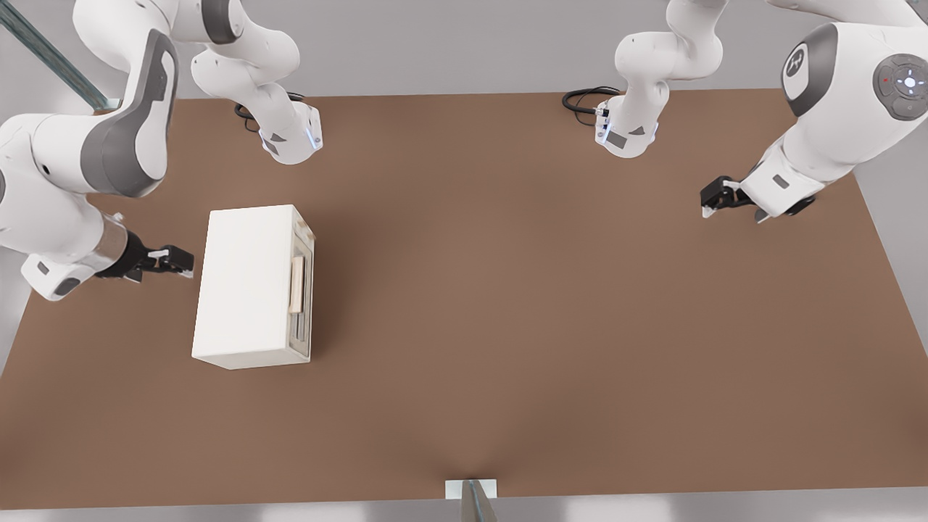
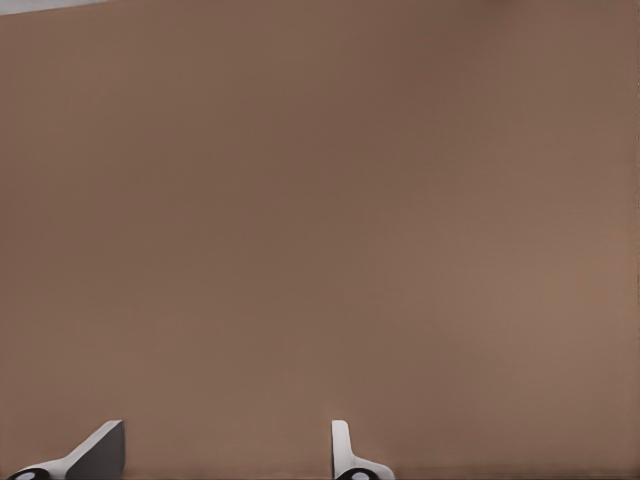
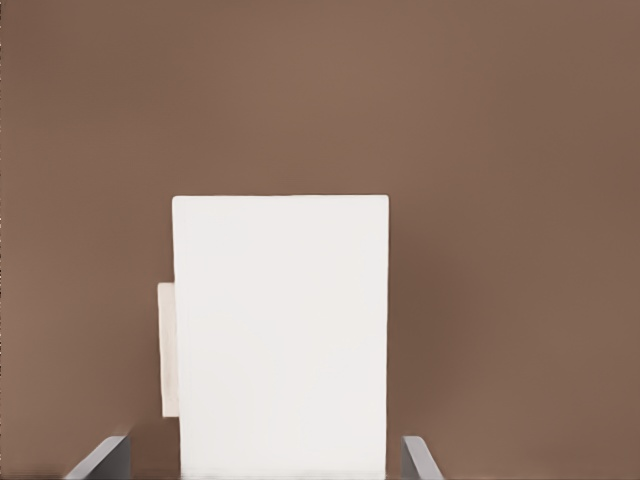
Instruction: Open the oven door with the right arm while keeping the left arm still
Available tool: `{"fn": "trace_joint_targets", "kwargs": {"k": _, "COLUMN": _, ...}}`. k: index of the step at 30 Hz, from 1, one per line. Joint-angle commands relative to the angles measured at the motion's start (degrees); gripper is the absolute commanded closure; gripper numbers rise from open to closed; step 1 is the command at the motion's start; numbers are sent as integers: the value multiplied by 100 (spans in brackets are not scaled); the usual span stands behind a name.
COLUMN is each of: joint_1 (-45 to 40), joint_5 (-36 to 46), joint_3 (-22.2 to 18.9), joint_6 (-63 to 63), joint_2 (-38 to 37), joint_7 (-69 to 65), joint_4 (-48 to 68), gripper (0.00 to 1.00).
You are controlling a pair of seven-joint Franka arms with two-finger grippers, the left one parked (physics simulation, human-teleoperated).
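Note:
The cream oven (image 1: 246, 286) stands on the brown table toward the front view's left. Its door (image 1: 304, 290) faces the front view's right, and the tan bar handle (image 1: 296, 284) runs along the door's upper edge. The door lies close against the oven body. My gripper (image 1: 183, 262) hovers high above the oven, pointing down at it without touching. In the right wrist view the oven (image 3: 280, 330) fills the middle, and the open gripper (image 3: 262, 465) has its fingertips (image 3: 105, 458) spread wider than the box.
Both arm bases (image 1: 293, 138) (image 1: 627, 134) stand at the table's back edge with black cables beside them. The parked arm (image 1: 826, 123) hangs over the front view's right side. A small white bracket (image 1: 471, 489) sits at the front edge.

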Motion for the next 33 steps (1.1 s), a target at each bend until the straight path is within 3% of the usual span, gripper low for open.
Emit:
{"fn": "trace_joint_targets", "kwargs": {"k": 1, "joint_1": 1, "joint_5": 37, "joint_3": -4, "joint_6": -188, "joint_2": -17, "joint_7": -708, "joint_4": -5, "gripper": 0}}
{"fn": "trace_joint_targets", "kwargs": {"k": 3, "joint_1": 45, "joint_5": -94, "joint_3": 197, "joint_6": -206, "joint_2": 79, "joint_7": -901, "joint_4": -382, "gripper": 0}}
{"fn": "trace_joint_targets", "kwargs": {"k": 5, "joint_1": 1371, "joint_5": -1675, "joint_3": 435, "joint_6": -320, "joint_2": 1045, "joint_7": 363, "joint_4": -173, "gripper": 72}}
{"fn": "trace_joint_targets", "kwargs": {"k": 6, "joint_1": 1776, "joint_5": -2588, "joint_3": 575, "joint_6": -460, "joint_2": 1502, "joint_7": 943, "joint_4": -199, "gripper": 79}}
{"fn": "trace_joint_targets", "kwargs": {"k": 7, "joint_1": 1811, "joint_5": -3258, "joint_3": 1234, "joint_6": -689, "joint_2": 1521, "joint_7": 1313, "joint_4": -208, "gripper": 79}}
{"fn": "trace_joint_targets", "kwargs": {"k": 9, "joint_1": 1794, "joint_5": -3725, "joint_3": 1613, "joint_6": -997, "joint_2": 1547, "joint_7": 3043, "joint_4": -208, "gripper": 79}}
{"fn": "trace_joint_targets", "kwargs": {"k": 11, "joint_1": 1820, "joint_5": -3733, "joint_3": 1648, "joint_6": -1006, "joint_2": 1819, "joint_7": 4089, "joint_4": -190, "gripper": 79}}
{"fn": "trace_joint_targets", "kwargs": {"k": 14, "joint_1": 1846, "joint_5": -4348, "joint_3": 1639, "joint_6": -1005, "joint_2": 2162, "joint_7": 4153, "joint_4": -172, "gripper": 79}}
{"fn": "trace_joint_targets", "kwargs": {"k": 18, "joint_1": 1978, "joint_5": -4077, "joint_3": 1683, "joint_6": -1278, "joint_2": 2329, "joint_7": 5057, "joint_4": -374, "gripper": 79}}
{"fn": "trace_joint_targets", "kwargs": {"k": 33, "joint_1": 1838, "joint_5": -4059, "joint_3": 1789, "joint_6": -610, "joint_2": 2347, "joint_7": 5392, "joint_4": -1262, "gripper": 79}}
